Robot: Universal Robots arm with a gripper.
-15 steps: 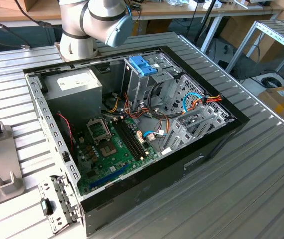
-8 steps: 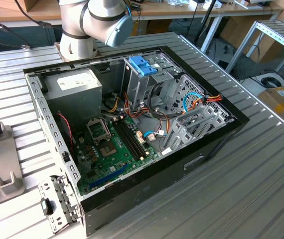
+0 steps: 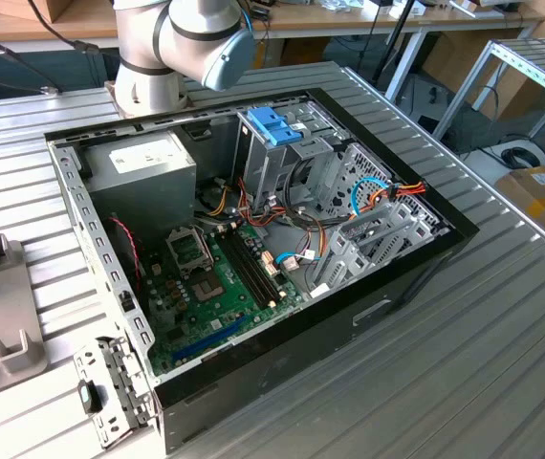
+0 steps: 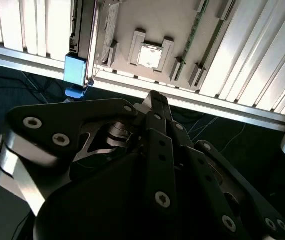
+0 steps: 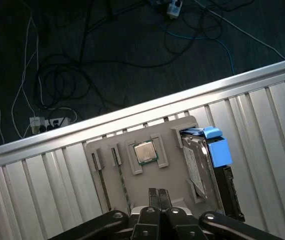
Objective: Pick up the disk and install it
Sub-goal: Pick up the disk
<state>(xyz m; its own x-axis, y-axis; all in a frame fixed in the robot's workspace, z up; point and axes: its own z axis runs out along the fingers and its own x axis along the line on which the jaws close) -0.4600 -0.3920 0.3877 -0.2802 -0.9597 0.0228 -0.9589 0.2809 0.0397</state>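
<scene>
Ribbed metal table [image 5: 32, 180] | disk [image 5: 196, 167] in grey holder [image 5: 175, 170] | gripper [image 5: 157, 192] apart, seemingly closed

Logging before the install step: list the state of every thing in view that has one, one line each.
pincer: shut, empty, above the grey holder.
disk: on edge in the holder, not gripped.
processor chip: flat in its holder pocket.
computer case: open, board exposed.
</scene>
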